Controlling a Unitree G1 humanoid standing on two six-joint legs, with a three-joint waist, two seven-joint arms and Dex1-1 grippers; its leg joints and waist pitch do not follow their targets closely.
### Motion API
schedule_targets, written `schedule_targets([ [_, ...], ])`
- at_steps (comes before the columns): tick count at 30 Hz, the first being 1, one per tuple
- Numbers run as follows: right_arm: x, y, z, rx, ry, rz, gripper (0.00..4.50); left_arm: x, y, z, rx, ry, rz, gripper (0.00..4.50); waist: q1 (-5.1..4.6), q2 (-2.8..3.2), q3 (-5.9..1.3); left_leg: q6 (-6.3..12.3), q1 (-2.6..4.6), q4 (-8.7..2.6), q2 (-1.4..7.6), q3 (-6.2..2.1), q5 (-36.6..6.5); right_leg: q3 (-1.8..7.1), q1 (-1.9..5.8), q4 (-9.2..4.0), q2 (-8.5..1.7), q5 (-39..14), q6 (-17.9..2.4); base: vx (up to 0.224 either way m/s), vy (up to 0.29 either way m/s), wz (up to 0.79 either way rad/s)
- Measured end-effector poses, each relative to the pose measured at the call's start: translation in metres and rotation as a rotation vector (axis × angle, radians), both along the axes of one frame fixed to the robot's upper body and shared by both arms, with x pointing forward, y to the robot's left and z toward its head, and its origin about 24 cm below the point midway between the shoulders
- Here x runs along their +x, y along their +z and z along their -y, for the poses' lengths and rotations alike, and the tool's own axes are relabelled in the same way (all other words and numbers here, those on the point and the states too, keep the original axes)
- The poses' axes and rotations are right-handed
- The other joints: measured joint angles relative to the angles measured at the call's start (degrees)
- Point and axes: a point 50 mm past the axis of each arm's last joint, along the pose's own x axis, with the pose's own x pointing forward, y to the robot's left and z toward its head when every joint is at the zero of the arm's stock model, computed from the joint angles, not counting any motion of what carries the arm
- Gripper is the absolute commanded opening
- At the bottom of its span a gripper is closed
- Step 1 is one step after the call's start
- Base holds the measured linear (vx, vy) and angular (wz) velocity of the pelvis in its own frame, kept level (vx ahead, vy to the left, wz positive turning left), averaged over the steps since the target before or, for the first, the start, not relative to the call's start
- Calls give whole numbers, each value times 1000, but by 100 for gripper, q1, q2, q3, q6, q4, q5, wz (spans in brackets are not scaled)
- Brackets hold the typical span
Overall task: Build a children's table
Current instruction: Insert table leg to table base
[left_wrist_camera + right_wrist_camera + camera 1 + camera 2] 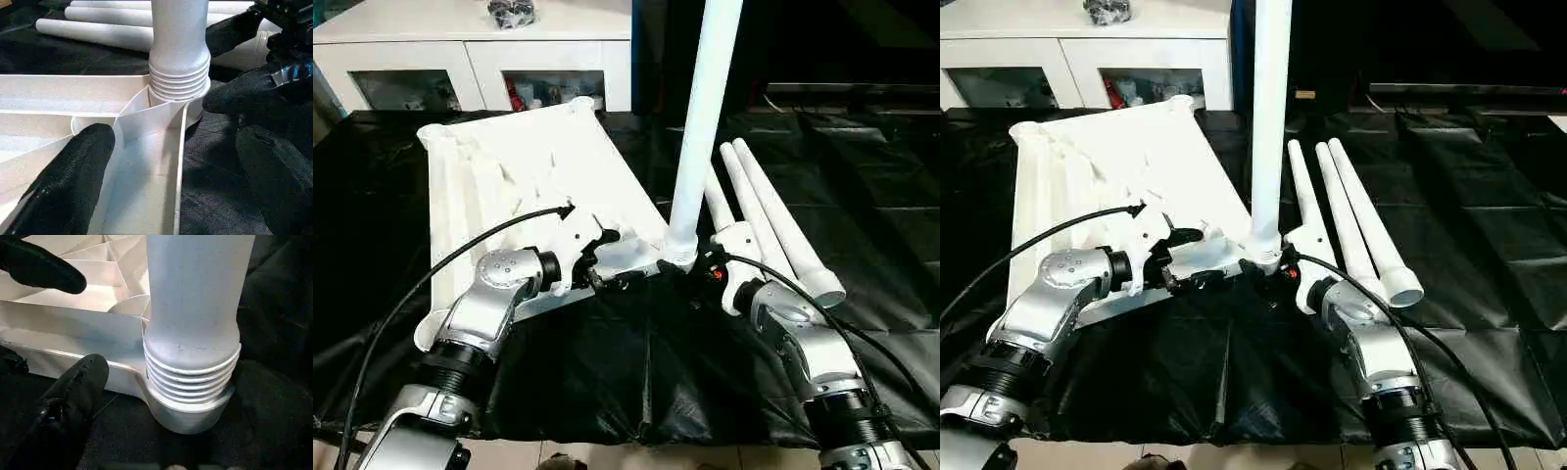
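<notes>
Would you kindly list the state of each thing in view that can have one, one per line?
White plastic ribbed tabletop: lying underside up on the black cloth.
Upright white tapered tubular leg: standing in the near corner socket, threads still showing.
Three loose white tubular legs: lying side by side on the cloth.
Left tool: open, at the tabletop's near rim.
Right tool: open, beside the leg's base.
White cabinet's glass doors: closed.
</notes>
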Motion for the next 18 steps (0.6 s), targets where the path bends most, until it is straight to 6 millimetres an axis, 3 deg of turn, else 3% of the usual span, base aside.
schedule_targets([
  [18, 0, 0, 0, 0, 0, 0, 450, 0, 0, 0, 0, 0, 0, 444, 0, 0, 0, 0, 0, 0, 0, 0, 0, 0, 0, 0, 0, 0, 0, 0, 0, 0],
])
